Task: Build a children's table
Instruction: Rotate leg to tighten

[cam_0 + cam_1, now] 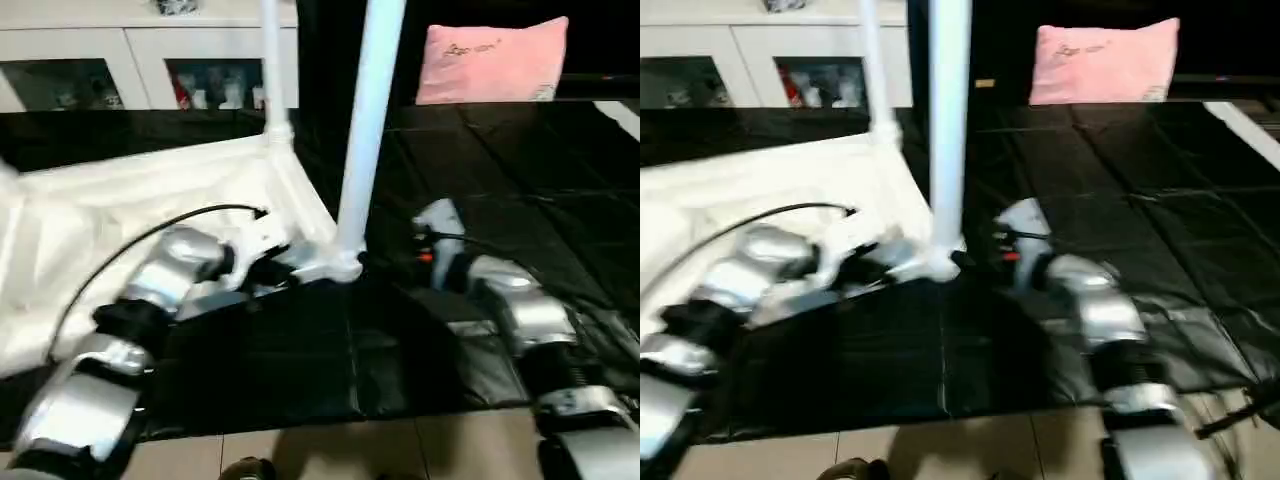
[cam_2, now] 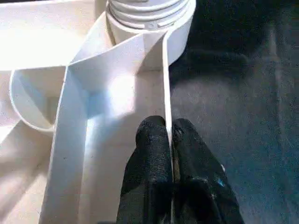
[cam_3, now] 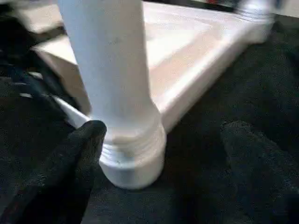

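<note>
While the white tabletop (image 1: 150,200) lies upside down on a black floor mat (image 1: 520,180), ribbed underside facing up, two white legs already stand upright in corner sockets: a near leg (image 1: 365,130) at the corner closest to the robot and a far leg (image 1: 272,70) behind it. On the robot's left, the left gripper (image 2: 169,140) has its fingers (image 2: 152,154) pinched tight on the thin side wall of the tabletop, just beside the near socket, moving the piece across the mat. On the right, the right gripper (image 3: 163,140) sits low at the foot of the near leg with its fingers (image 3: 79,154) spread wide, one on each side of the threaded collar, gripping nothing. Behind the mat stand a white cabinet (image 1: 130,60) with glass doors and a pink cushion (image 1: 492,62). To finish this step well, the left grip should probably hold firm while the right checks that the near leg is seated straight and fully home.
</note>
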Available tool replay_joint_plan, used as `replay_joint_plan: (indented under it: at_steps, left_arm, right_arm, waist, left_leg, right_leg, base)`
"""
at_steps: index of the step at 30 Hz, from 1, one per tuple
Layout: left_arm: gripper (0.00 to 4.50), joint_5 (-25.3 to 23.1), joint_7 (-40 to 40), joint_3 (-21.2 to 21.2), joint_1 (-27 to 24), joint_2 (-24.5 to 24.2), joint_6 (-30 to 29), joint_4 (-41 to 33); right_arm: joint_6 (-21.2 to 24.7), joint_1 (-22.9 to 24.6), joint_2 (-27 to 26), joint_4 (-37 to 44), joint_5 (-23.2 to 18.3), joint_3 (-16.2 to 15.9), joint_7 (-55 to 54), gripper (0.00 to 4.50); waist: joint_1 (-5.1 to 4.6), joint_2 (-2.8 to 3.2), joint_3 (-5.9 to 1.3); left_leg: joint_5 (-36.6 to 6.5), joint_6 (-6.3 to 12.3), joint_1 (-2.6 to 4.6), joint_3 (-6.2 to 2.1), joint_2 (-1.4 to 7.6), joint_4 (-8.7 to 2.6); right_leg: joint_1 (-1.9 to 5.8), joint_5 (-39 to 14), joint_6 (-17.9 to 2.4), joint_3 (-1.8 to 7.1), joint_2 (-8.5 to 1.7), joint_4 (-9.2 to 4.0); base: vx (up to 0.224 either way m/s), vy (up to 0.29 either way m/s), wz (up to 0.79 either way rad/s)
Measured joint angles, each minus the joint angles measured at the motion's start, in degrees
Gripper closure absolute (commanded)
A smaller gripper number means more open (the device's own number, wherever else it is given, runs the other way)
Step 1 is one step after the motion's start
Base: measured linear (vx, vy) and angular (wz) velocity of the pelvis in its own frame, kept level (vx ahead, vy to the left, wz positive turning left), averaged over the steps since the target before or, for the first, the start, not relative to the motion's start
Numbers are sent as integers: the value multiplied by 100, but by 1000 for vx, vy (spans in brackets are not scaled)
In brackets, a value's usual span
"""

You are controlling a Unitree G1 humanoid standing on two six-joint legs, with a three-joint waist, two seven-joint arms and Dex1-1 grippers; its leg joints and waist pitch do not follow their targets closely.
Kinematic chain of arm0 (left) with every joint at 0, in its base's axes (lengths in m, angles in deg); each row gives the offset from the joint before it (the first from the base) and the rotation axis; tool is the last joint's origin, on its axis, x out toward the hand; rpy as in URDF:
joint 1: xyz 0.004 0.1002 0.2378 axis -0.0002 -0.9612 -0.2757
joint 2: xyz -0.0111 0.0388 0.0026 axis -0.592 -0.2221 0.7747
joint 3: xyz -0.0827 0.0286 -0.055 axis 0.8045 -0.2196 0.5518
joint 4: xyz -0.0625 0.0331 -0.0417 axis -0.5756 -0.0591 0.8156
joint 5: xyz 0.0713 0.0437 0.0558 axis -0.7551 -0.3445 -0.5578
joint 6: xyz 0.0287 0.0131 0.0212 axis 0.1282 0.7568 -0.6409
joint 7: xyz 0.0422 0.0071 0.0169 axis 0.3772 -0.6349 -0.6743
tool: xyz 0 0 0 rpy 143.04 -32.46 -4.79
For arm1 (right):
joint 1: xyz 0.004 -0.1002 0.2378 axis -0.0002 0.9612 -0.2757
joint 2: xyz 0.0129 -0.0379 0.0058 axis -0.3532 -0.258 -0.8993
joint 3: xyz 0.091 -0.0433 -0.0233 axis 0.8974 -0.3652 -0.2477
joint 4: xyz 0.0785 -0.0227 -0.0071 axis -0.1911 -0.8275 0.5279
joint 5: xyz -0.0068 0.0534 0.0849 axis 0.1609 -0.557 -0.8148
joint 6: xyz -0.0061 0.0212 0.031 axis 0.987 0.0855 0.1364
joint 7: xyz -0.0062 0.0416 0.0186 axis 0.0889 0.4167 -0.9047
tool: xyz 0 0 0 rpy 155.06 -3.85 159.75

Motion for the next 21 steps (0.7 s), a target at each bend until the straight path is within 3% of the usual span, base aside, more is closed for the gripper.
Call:
replay_joint_plan:
  at_steps: [5, 21]
  left_arm:
    - [450, 58, -618, -121, -12, -194, 267, -1]
    - [450, 132, -1455, -289, -114, -335, 489, -156]
  right_arm:
    - [103, 50, 272, 360, -156, -238, 881, 4]
    - [-119, 50, 364, 355, 90, -1119, 1960, 4]
  waist:
    - [98, 0, 0]
    - [143, -1, 0]
  left_leg:
    - [-1, -1, -1, 8, -1, 5]
    - [-1, -2, 3, 8, -2, 6]
  right_leg:
    - [1, -2, -4, 4, -3, 0]
    - [11, 1, -9, 6, -8, 12]
  base:
    - [0, 0, 0]
    - [0, 0, 0]
